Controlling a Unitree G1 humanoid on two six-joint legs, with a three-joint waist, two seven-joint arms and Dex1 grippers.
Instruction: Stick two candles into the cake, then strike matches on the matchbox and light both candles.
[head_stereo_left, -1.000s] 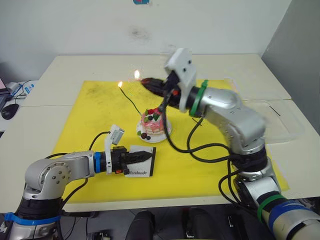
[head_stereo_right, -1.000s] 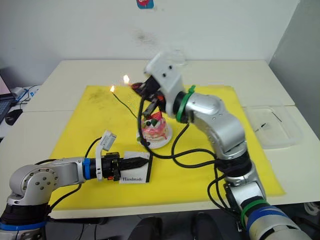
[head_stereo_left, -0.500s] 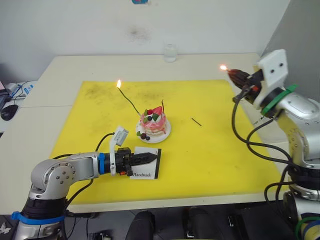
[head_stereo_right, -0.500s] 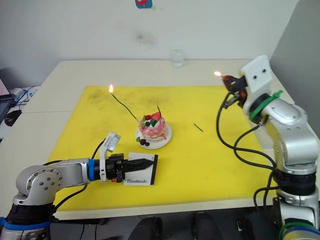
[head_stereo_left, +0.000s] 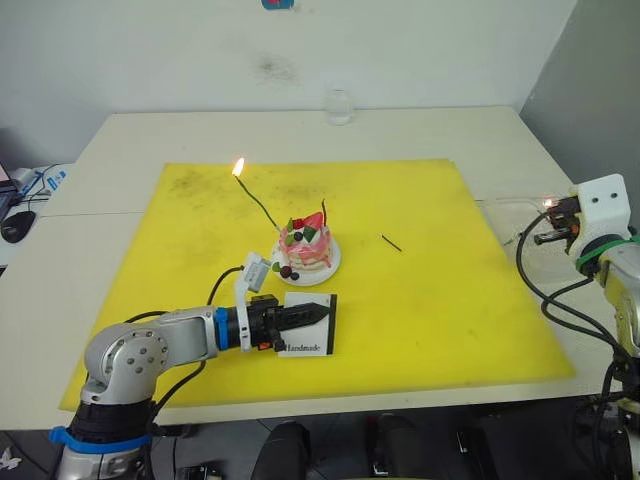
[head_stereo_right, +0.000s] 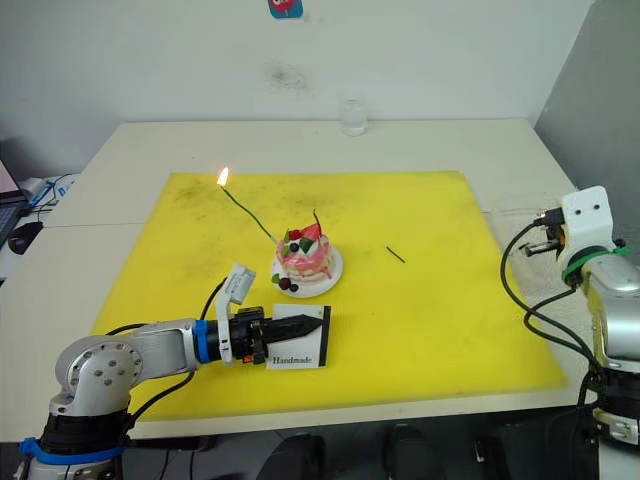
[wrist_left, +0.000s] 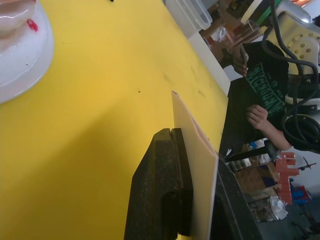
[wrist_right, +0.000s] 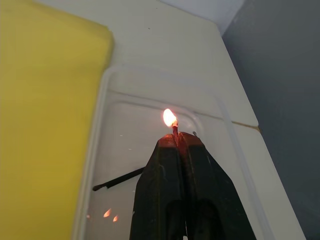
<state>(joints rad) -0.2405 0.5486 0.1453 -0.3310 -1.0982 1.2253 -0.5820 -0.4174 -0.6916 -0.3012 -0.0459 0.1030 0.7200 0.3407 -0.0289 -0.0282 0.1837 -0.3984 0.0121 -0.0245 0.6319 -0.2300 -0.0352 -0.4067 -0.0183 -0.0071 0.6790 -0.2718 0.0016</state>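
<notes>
Right wrist view: burning match (wrist_right: 174, 129) pinched between the closed black fingers (wrist_right: 161, 175) of the right gripper (wrist_right: 176, 136), only a short stub and its flame clear of the tips. Held above a clear plastic tray (wrist_right: 150, 105) on the cream table (wrist_right: 165, 45), to the right of the yellow mat (wrist_right: 45, 100). Spent dark match (wrist_right: 119, 179) lying loose in the tray beneath.

In the eye views, seen at the far right, well apart from the cake (head_stereo_left: 305, 248). Cake sat on its small white plate (head_stereo_left: 330, 268) near the middle of the mat. Green candle (head_stereo_left: 258, 203) stuck in the cake and leaning away to the left, flame at its tip. Dark red candle (head_stereo_left: 325, 213) upright in the cake, with no flame visible. Another match (head_stereo_left: 391, 242) lay alone on the mat to the right of the cake.

Matchbox (head_stereo_left: 311, 335) held on edge just above the mat just in front of the plate, clamped between the closed fingers of the left gripper (head_stereo_left: 318, 312), the printed white face toward the camera. In the left wrist view, box edge pressed against one black finger (wrist_left: 160, 195), plate rim close by.

Small glass (head_stereo_left: 338, 106) stood at the far edge of the table. Person's hands and a dark printed shirt in the background of the left wrist view.
</notes>
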